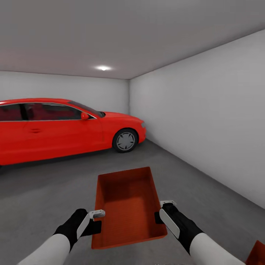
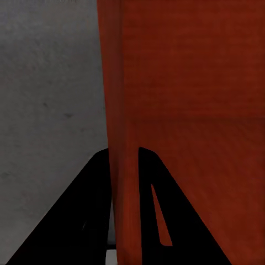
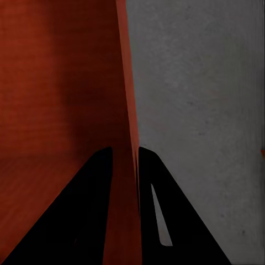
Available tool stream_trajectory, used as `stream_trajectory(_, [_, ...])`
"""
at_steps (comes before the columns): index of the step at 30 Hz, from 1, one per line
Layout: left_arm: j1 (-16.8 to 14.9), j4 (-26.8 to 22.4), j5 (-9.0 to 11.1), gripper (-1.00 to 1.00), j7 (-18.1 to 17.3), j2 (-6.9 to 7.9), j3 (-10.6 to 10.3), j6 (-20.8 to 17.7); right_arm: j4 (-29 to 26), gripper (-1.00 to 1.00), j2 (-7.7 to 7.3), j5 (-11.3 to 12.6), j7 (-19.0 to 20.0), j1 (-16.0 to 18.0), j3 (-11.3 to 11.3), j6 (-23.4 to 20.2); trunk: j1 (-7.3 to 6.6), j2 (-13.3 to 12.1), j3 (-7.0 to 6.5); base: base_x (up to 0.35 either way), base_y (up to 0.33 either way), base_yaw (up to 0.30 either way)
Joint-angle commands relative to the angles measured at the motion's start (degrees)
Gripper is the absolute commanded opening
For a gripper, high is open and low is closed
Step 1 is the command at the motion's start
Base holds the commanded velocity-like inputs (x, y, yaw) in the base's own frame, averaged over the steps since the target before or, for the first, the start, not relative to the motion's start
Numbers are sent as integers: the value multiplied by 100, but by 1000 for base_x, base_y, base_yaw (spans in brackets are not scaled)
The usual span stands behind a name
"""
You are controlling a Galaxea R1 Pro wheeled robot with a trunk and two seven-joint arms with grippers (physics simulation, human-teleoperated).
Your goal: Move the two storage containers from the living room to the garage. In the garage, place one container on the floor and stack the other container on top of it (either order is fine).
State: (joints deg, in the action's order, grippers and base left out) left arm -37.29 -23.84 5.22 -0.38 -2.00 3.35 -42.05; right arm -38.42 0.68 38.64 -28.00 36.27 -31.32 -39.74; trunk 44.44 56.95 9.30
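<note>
Clamping container [image 1: 127, 206] side walls, left gripper [image 1: 96, 219], right gripper [image 1: 162, 212], floor [image 1: 55, 187] around.

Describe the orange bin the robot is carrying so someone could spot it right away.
In the garage, before the red car, look down over the grey concrete floor. The storage container sits between the left gripper and right gripper, each clamped on a side wall. It is open-topped, empty, orange-red, unlike the corner of something orange-red beside the right arm.

The dark grey, matte, speckled concrete floor [image 1: 55, 191] of the garage runs to plain grey-white walls and carries a glossy red car [image 1: 62, 127] standing on its wheels at the far left side
</note>
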Motion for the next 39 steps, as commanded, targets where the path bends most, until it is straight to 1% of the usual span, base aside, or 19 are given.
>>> stream_trajectory(1, [-6,-15,49,-100,20,-28,60,-31,1,-100,3,117,-47,3,-85,-8,1,6,10,0,0,-299])
stream_trajectory(12, [-6,-15,49,-100,20,-28,60,-31,1,-100,3,117,-47,3,-85,-6,1,6,64,0,0,-276])
stream_trajectory(39, [-6,-15,49,-100,20,-28,60,-31,1,-100,3,117,-47,3,-85,-5,1,6,252,0,0,-225])
